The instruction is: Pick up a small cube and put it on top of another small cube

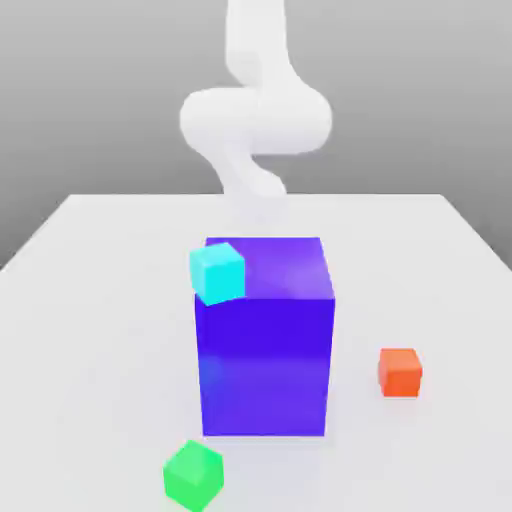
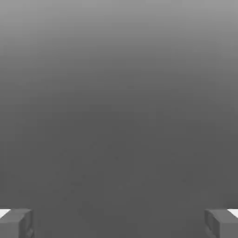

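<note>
The small cyan cube [image 1: 217, 272] shows against the upper corner of the big blue-purple block [image 1: 266, 340], on the exterior view's left; I cannot tell whether it rests on the block or beside it. My white arm [image 1: 255, 120] rises behind the block at the far side of the table. In the hand view my gripper [image 2: 119, 224] is open. Its grey fingertips [image 2: 16, 223] stand far apart with nothing between them, against a plain grey background.
A small green cube [image 1: 193, 474] lies on the white table [image 1: 90, 300] near the front, just left of the big block. A small orange cube [image 1: 400, 371] sits to the block's right.
</note>
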Motion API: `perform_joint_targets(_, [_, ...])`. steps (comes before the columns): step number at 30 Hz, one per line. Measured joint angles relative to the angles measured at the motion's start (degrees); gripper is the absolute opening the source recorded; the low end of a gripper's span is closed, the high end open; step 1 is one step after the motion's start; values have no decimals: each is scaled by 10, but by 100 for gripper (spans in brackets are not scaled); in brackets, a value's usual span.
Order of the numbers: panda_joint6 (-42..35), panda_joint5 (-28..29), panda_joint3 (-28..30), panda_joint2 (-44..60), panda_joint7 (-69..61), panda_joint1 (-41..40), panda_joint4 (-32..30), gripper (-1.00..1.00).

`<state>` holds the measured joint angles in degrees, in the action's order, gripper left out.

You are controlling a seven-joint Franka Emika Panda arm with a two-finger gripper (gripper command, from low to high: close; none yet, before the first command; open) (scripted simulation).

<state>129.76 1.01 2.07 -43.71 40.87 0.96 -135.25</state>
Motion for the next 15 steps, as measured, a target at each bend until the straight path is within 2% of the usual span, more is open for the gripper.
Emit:
perform_joint_targets(8, [-75,41,71,92,-198,27,-135,0])
perform_joint_targets(12, [-8,56,92,163,-244,31,-203,0])
perform_joint_targets(13, [12,57,94,175,-247,31,-214,-100])
perform_joint_targets(15, [12,56,94,175,-247,31,-214,-100])
